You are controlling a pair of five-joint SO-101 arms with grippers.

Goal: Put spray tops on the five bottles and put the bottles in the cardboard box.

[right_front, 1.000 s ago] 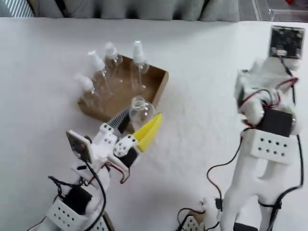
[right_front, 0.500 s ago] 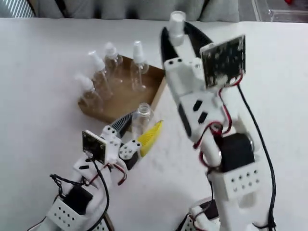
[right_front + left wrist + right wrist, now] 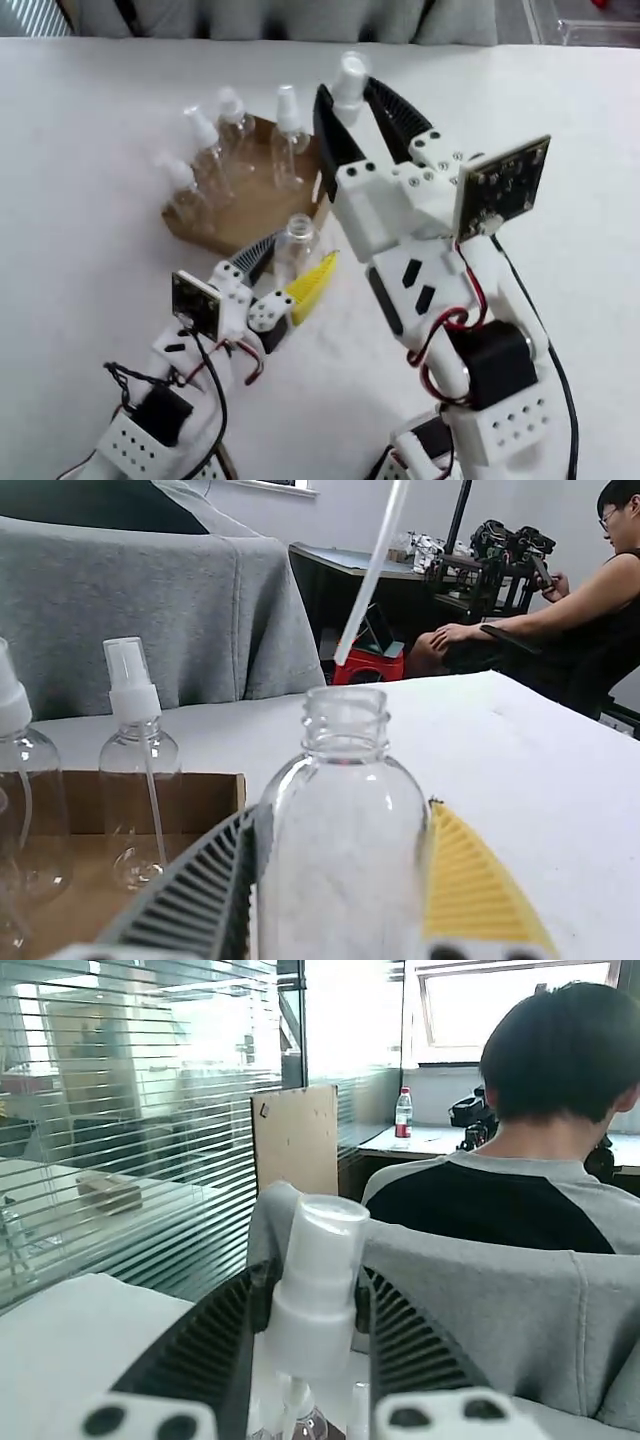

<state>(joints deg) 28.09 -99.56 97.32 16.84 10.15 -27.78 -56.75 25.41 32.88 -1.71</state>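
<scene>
Cardboard box (image 3: 255,205) sits left of centre on the surface (image 3: 90,100), with four capped bottles (image 3: 205,140) upright inside.

Just near of the box's right corner, the left hand (image 3: 290,262) is clamped on the open bottle (image 3: 298,238). The bottle is upright with its neck bare, and the grey and yellow fingers press on its body.

Right and farther off, the right hand (image 3: 349,90) is closed on the spray top (image 3: 350,72) at its head. In the left wrist view the dip tube (image 3: 368,575) hangs slanted just above the neck.

Judgement:
- **Bottle:** empty, thin clear plastic, so light, slick and easily squashed. It is best held mid-body with modest force.
- **Top:** rigid.
- **Tube:** thin and whippy, and it must be threaded into the neck before pressing down.
</scene>
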